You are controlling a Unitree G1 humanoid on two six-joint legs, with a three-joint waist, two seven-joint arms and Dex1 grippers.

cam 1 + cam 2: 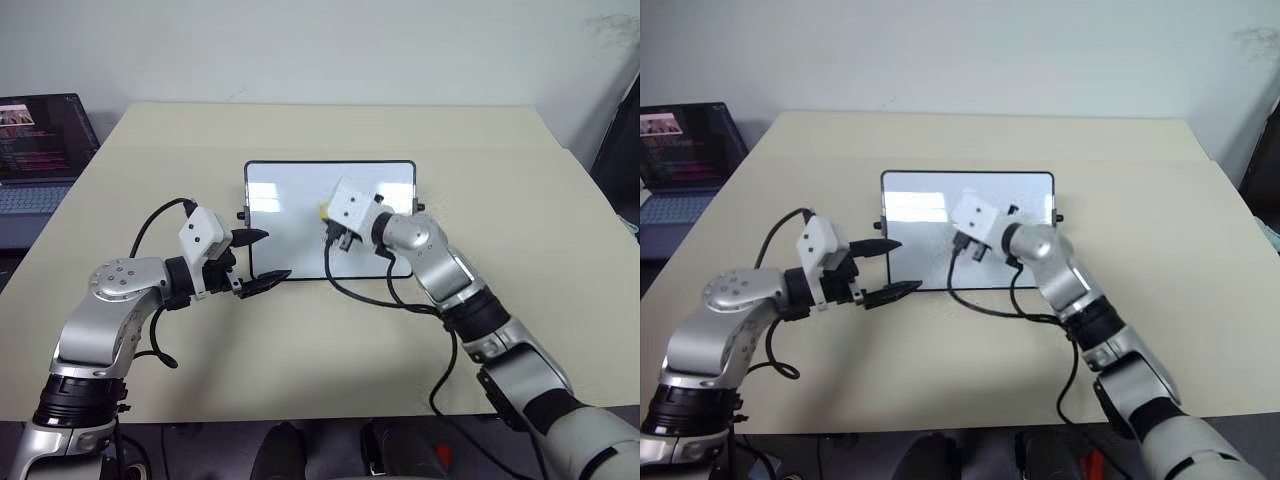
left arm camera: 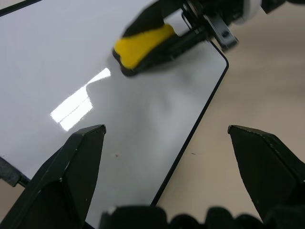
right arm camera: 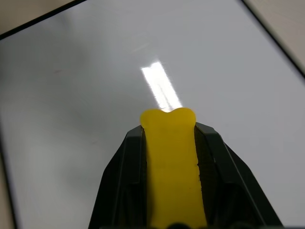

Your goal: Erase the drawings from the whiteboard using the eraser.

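Here, the right gripper is clamped on the eraser, its two black fingers pressed against either side of the yellow block, whose rounded tip pokes out just past them. The block is held low over the glossy surface of the whiteboard, at the board's middle; whether it touches the surface cannot be told. In the left wrist view the eraser sits at the middle of the board, away from the left gripper. The left gripper hovers at the board's near left corner with its fingers spread wide apart, straddling the black frame's edge and holding nothing. The board itself stands propped at an angle at the middle of the beige table, its white face showing a bright glare and only a tiny red speck near the left gripper. A laptop stands open off the table's far left.
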